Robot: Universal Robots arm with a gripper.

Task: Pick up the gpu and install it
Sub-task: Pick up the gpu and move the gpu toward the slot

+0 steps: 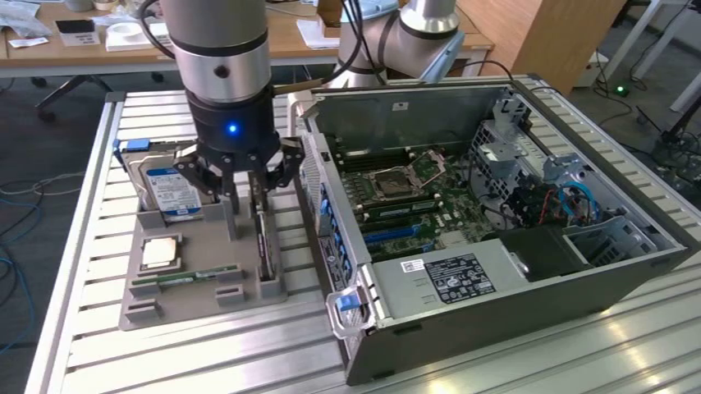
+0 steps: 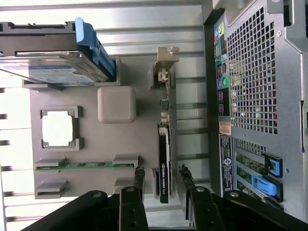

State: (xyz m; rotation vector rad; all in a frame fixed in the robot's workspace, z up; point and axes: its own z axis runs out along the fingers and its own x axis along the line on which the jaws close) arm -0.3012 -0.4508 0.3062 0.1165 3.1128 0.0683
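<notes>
One card matters here: the gpu stands on edge in a slot of the grey holder, on the side nearest the open computer case. The gripper hangs low over it, jaws partly open, one finger on each side of the card, gripping nothing. If the fingers close off-centre they could tip the thin card, bind it in its slot, or drag the holder across the worktop.

thin dark gpu upright on edge in the grey holder
</notes>
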